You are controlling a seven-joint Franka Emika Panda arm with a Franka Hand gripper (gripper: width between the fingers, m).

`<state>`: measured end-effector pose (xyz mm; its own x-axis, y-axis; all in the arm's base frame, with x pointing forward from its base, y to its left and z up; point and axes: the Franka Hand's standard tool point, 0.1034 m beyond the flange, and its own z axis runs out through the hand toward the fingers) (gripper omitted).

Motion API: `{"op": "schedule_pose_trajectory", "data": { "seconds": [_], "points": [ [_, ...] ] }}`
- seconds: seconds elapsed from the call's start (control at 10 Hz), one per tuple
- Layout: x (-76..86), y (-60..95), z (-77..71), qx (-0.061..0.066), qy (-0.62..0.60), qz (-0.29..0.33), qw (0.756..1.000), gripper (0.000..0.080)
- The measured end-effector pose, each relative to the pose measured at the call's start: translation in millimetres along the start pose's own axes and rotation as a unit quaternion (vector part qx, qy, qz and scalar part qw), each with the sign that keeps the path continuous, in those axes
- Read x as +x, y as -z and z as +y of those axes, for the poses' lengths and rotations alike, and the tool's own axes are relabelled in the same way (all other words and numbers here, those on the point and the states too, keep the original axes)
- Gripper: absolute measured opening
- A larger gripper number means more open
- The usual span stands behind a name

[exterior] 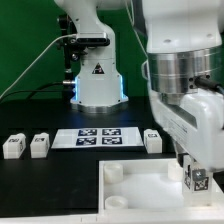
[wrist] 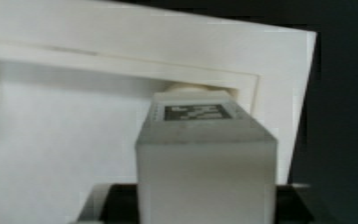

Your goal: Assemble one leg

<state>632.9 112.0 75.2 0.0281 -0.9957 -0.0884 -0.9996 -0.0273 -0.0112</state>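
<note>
My gripper is shut on one leg, a small white block with a black-and-white tag, and holds it upright over the near right corner of the large white panel. In the wrist view the leg fills the middle between the dark fingers. Its tagged end points at a corner socket of the panel. I cannot tell whether the leg touches the socket. Three more legs lie on the table: two at the exterior view's left and one right of centre.
The marker board lies flat between the loose legs. The arm's white base stands behind it. The panel has a round socket at its far left corner. The table is black with a green backdrop.
</note>
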Motion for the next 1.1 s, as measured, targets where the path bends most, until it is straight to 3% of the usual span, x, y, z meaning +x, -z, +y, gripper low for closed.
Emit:
{"op": "schedule_pose_trajectory", "data": {
  "seconds": [0.2, 0.3, 0.5, 0.6, 0.7, 0.8, 0.9, 1.1],
  "points": [
    [2.7, 0.1, 1.5, 0.004, -0.159, -0.004, 0.987, 0.0292],
    [4.2, 0.1, 2.7, 0.012, -0.176, -0.007, 0.984, 0.0292],
    [4.8, -0.9, 3.8, 0.012, -0.166, -0.006, 0.986, 0.0292],
    [4.8, -1.1, 3.9, 0.012, -0.149, -0.006, 0.989, 0.0471],
    [4.3, -1.4, 4.0, 0.012, -0.147, -0.006, 0.989, 0.0587],
    [2.4, -1.8, 4.3, 0.012, -0.08, -0.003, 0.997, 0.0587],
    [-0.2, -3.2, 3.5, 0.015, 0.019, -0.001, 1.0, 0.0636],
    [-6.3, -5.6, 6.1, 0.014, 0.115, -0.001, 0.993, 0.0646]
  ]
}}
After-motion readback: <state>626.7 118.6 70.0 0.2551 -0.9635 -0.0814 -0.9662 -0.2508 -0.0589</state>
